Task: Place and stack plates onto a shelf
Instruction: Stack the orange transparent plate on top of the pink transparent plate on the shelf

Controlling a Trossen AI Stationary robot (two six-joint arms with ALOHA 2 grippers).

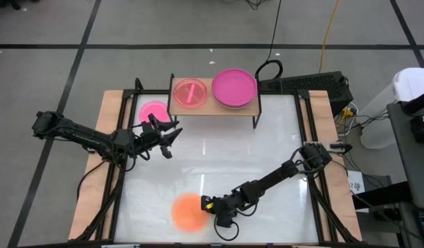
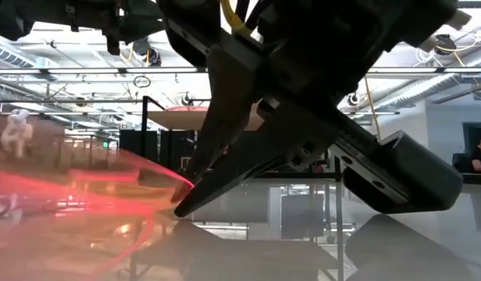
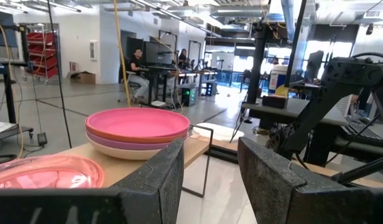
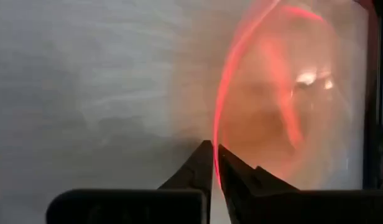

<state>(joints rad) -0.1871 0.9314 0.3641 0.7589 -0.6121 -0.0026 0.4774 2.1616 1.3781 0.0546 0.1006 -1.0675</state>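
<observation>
A small translucent orange plate (image 1: pixel 188 211) lies near the table's near edge. My right gripper (image 1: pixel 209 204) is shut on its right rim and fills the low view. The wooden shelf (image 1: pixel 213 105) stands at the far edge on black legs. It carries a translucent pink plate (image 1: pixel 191 93) and a stack of large plates with a magenta one on top (image 1: pixel 234 87). Another pink plate (image 1: pixel 153 110) lies on the table left of the shelf. My left gripper (image 1: pixel 168 136) hovers open beside that plate, pointing toward the shelf. My right gripper pinches the orange plate's rim (image 4: pixel 217 146) on its right side between the two fingertips (image 2: pixel 195 195). The fingers come slanting down from the table's right. Only their tips are on the rim. Whether the plate is clear of the table I cannot tell.
Black frame rails run along the table's left and right sides. A black cable loop (image 1: pixel 268 69) lies behind the shelf. The white tabletop (image 1: pixel 253 151) between the shelf and the orange plate is bare. People sit at desks far back in the room (image 3: pixel 137 68).
</observation>
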